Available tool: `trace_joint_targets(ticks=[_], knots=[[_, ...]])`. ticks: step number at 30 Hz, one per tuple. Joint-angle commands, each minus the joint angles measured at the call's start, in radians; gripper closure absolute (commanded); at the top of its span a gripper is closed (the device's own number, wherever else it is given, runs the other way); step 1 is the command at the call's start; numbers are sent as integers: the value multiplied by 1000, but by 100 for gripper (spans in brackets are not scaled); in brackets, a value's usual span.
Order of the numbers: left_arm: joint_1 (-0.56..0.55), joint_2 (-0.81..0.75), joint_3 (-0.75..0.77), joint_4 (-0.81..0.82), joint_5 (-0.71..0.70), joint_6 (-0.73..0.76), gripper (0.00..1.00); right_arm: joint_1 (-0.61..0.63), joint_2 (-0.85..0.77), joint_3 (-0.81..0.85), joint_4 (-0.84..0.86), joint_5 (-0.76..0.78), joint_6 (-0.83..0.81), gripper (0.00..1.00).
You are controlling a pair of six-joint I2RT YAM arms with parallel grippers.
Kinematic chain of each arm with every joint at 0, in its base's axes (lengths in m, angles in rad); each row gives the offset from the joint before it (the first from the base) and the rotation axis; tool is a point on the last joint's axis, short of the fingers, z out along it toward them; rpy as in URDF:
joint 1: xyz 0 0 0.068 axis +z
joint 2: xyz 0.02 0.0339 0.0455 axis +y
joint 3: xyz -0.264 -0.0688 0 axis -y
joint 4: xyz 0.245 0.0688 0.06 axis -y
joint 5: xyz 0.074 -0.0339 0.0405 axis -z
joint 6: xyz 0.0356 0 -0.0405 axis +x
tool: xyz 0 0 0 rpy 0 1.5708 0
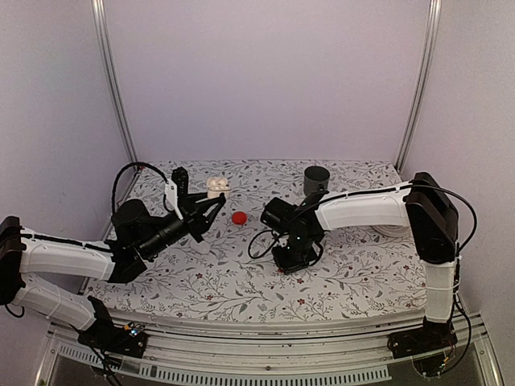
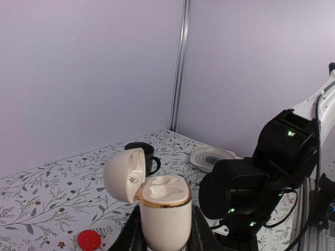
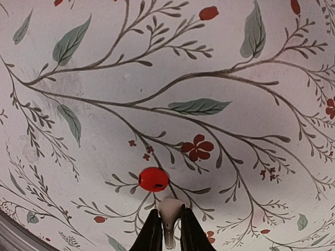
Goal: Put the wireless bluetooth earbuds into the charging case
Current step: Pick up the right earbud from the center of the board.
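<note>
The charging case sits upright with its lid hinged open, pinched in the left gripper, probably so its hollows face up for loading. The right gripper is closed on a white earbud near the red disc; whether it touches the flowered tablecloth is unclear. Plain lilac walls enclose the table.

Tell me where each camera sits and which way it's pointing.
Top external: above and behind the arms, looking down on the table; the left arm and right arm show.
Left wrist: looks across the table; the left end effector holds the open charging case.
Right wrist: looks straight down; the right end effector pinches an earbud.
Shared: the red disc shows in all three.
</note>
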Motion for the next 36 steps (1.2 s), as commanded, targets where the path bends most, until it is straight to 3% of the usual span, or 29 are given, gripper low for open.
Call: trace_joint_targets(ticks=[1, 14, 25, 36], knots=[[14, 4, 14, 10, 5, -4, 100, 17, 18, 26, -26, 29, 10, 85], [15, 17, 19, 10, 13, -6, 100, 21, -25, -33, 21, 20, 30, 95], [13, 54, 35, 11, 13, -25, 100, -55, -252, -219, 280, 19, 80, 96], [12, 167, 78, 17, 104, -51, 100, -114, -519, -349, 570, 53, 86, 96]])
